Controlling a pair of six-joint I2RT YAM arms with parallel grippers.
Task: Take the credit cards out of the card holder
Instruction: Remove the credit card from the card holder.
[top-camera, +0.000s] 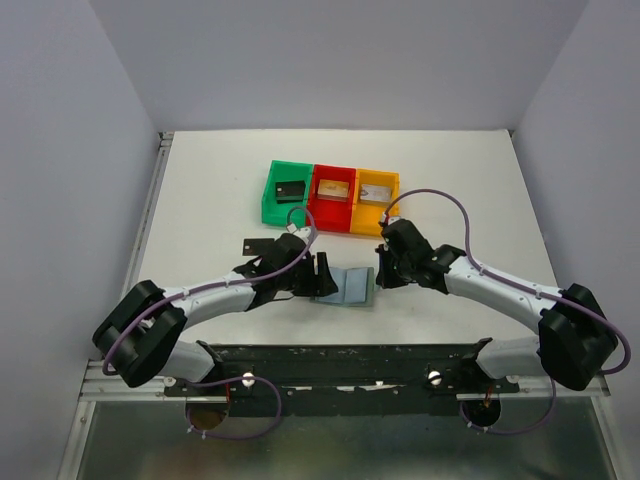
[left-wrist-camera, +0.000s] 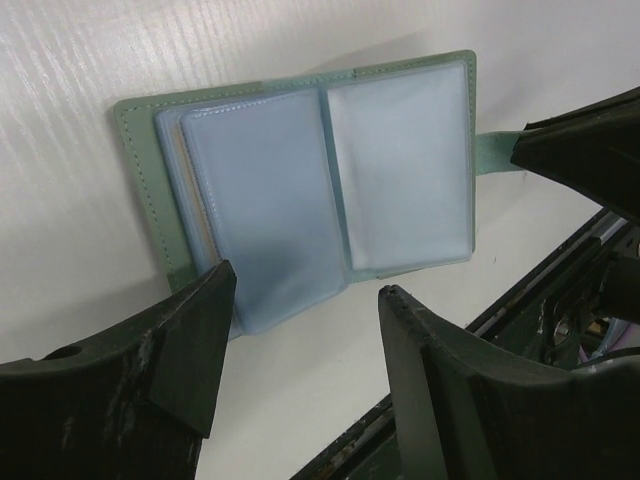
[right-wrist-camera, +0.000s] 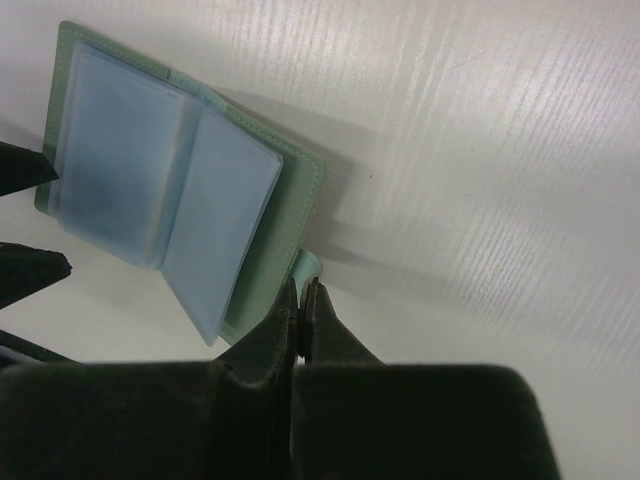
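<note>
The card holder (top-camera: 350, 285) lies open on the table between my grippers, pale green outside with light blue sleeves. In the left wrist view (left-wrist-camera: 300, 190) the sleeves look empty. My left gripper (top-camera: 322, 277) is open at the holder's left edge, its jaws (left-wrist-camera: 305, 300) spread just in front of the sleeves and holding nothing. My right gripper (top-camera: 380, 270) is shut on the holder's small green tab (right-wrist-camera: 308, 268) at its right edge. A black card (top-camera: 291, 188), a silvery card (top-camera: 334, 190) and a golden card (top-camera: 373, 190) lie in the bins. Another dark card (top-camera: 258, 245) lies on the table.
The green bin (top-camera: 272, 195), red bin (top-camera: 316, 205) and yellow bin (top-camera: 366, 218) stand side by side behind the holder. A black rail (top-camera: 350, 355) runs along the near table edge. White walls close in the left, right and back.
</note>
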